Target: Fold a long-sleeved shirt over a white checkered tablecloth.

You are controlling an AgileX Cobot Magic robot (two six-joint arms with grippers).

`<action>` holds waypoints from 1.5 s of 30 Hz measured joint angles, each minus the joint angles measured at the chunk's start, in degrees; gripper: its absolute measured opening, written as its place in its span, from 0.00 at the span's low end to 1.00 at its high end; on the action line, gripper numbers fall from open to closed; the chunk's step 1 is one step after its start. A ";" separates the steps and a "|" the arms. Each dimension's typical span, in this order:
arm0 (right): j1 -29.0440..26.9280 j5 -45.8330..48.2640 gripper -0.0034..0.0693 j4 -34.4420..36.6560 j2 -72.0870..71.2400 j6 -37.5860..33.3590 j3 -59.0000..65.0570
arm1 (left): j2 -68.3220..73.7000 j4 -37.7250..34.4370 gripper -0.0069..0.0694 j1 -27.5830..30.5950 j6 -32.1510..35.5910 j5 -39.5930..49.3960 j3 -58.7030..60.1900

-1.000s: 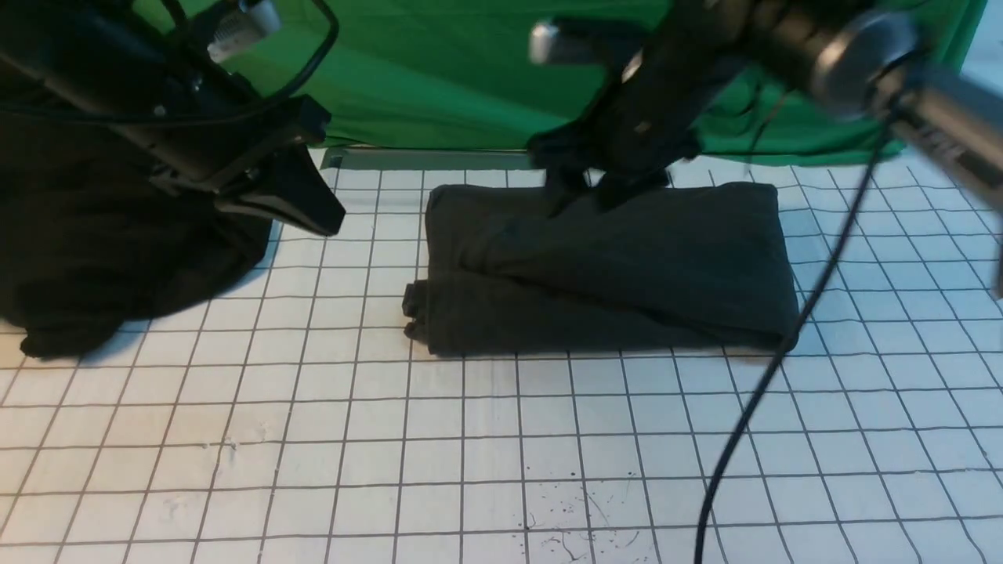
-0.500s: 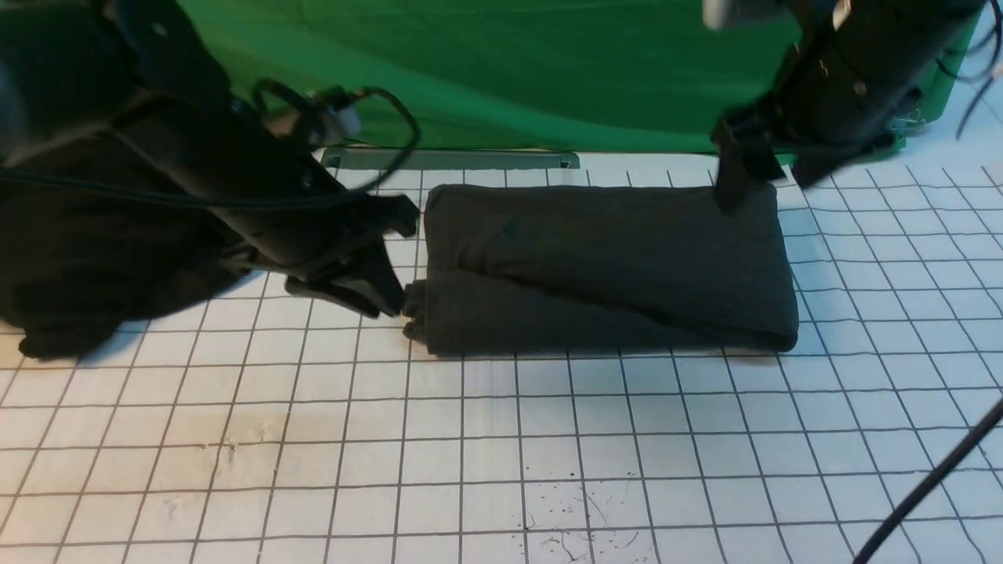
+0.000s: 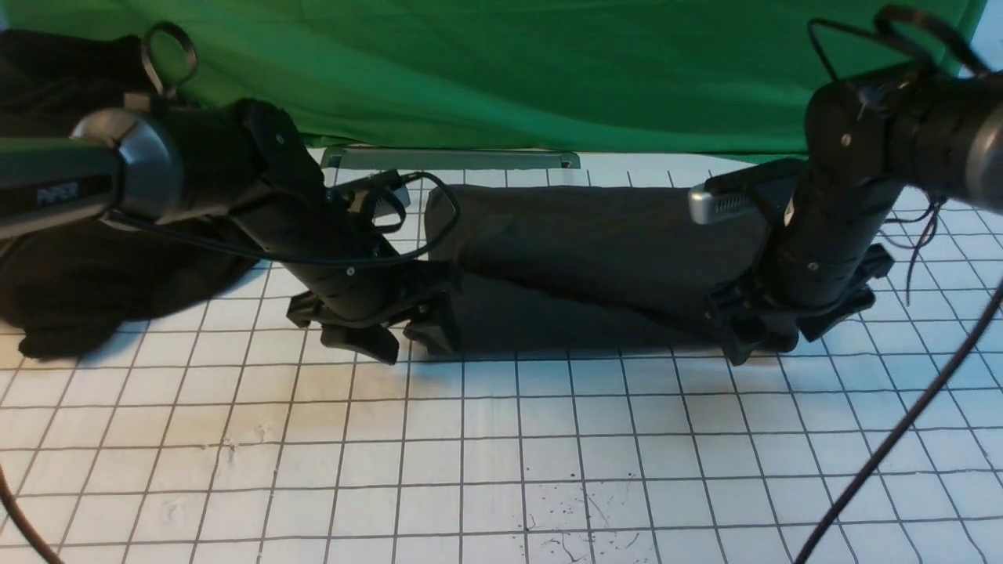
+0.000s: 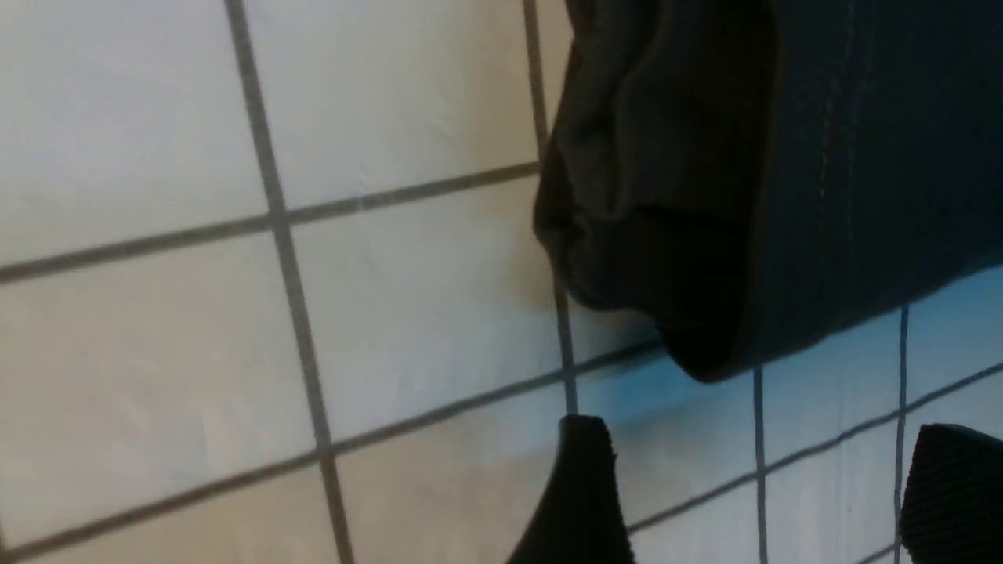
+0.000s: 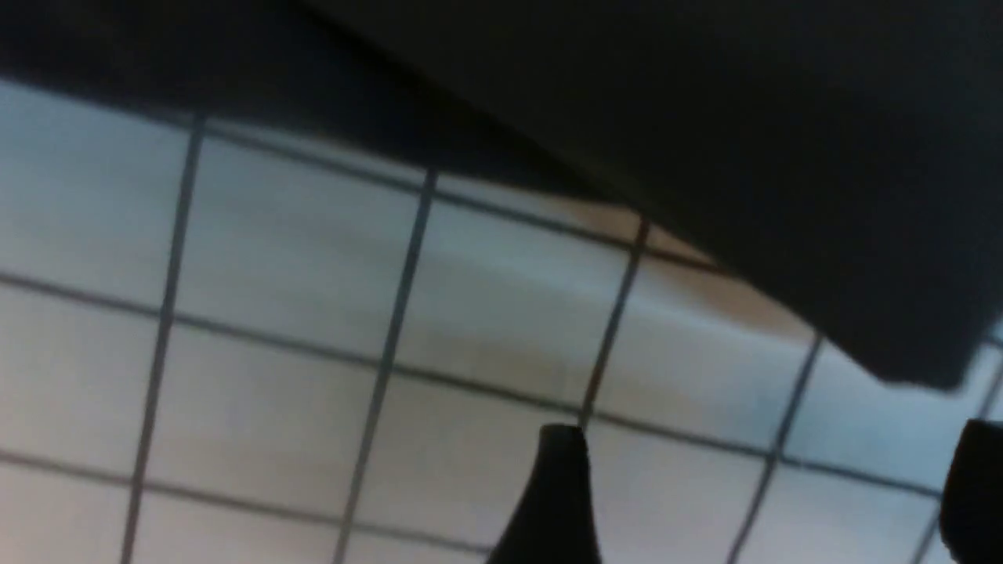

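The long-sleeved shirt point(image 3: 595, 251) lies as a dark charcoal folded bundle at the back middle of the white checkered tablecloth point(image 3: 501, 439). My left gripper point(image 3: 419, 348) stands open, low at the bundle's front left corner. In the left wrist view, the left gripper point(image 4: 764, 439) has only bare tablecloth point(image 4: 157, 157) between its fingers, and the shirt's bunched corner point(image 4: 705, 157) is just beyond them. My right gripper point(image 3: 764, 345) is open at the front right corner. Seen from the right wrist, the right gripper point(image 5: 768, 439) spans bare grid, with the shirt's edge point(image 5: 705, 117) just past it.
A blacker, shapeless heap of cloth point(image 3: 78, 274) lies at the far left behind the left arm. A green fabric backdrop point(image 3: 501, 70) closes the back, with a grey strip point(image 3: 450, 159) at its foot. A black cable point(image 3: 885, 446) hangs across the front right.
Both arms came down to the folded shirt's front corners. The left gripper moved right and opened; the right swung from the back middle of the shirt to its front right.
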 joint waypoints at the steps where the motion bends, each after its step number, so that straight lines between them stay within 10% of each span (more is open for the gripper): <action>1: 0.00 -0.39 0.85 -0.39 0.96 0.20 0.00 | 0.42 -1.46 0.73 0.00 0.86 -0.53 0.00; 13: -3.77 -4.74 0.84 -6.78 3.36 5.03 0.00 | 0.88 -6.32 0.31 0.00 2.66 -2.70 0.00; 18: -4.61 -5.85 0.61 -5.97 3.36 4.91 0.00 | 0.88 -6.90 0.13 0.00 2.70 -4.74 0.00; 25: -4.61 -7.07 0.09 -4.50 3.97 4.00 0.05 | 0.82 -7.17 0.10 0.00 3.59 -6.23 0.00; 36: -4.61 5.30 0.07 -3.32 -3.61 0.82 5.71 | -6.72 -6.02 0.10 0.06 3.59 1.41 1.33; 45: -4.61 -2.22 0.07 -1.70 -16.94 2.99 25.23 | -16.26 -5.15 0.10 -2.48 3.71 2.08 20.85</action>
